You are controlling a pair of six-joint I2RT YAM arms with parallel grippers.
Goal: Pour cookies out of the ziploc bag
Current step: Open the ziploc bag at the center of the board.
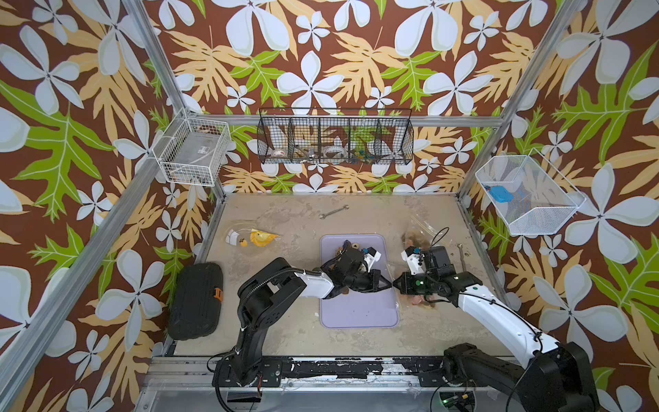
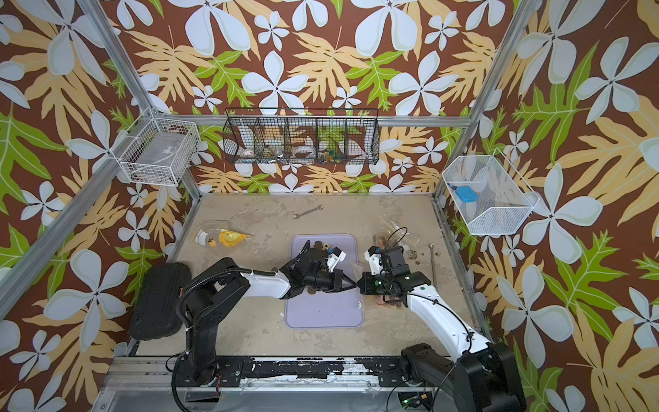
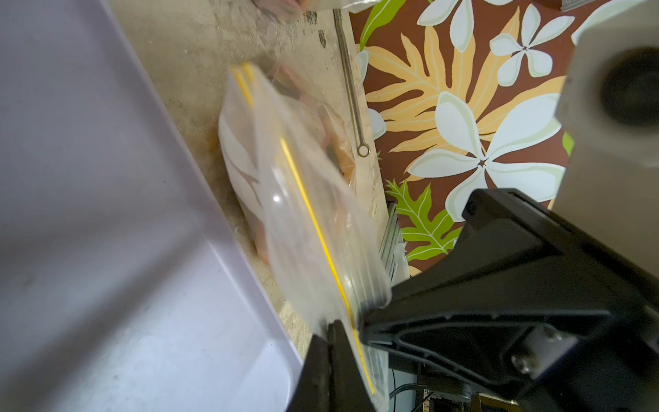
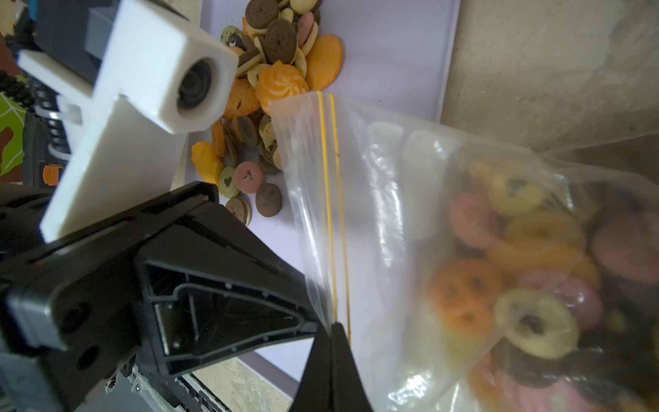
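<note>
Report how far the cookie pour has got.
Done: a pile of cookies already lies on the lavender tray. In hand: the left gripper and the right gripper are both shut on the ziploc bag at its yellow zip edge, which sits over the tray's rim. Left: many cookies remain in the bag's bottom, so it likely needs tipping until empty.

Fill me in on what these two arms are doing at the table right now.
Both arms are working on a clear ziploc bag. The left claw and the right claw are each shut on the bag's zip edge, close together, with the mouth turned toward a lavender tray. A pile of cookies already lies on the tray, and many more are inside the bag, so the pour is only partly done.
</note>
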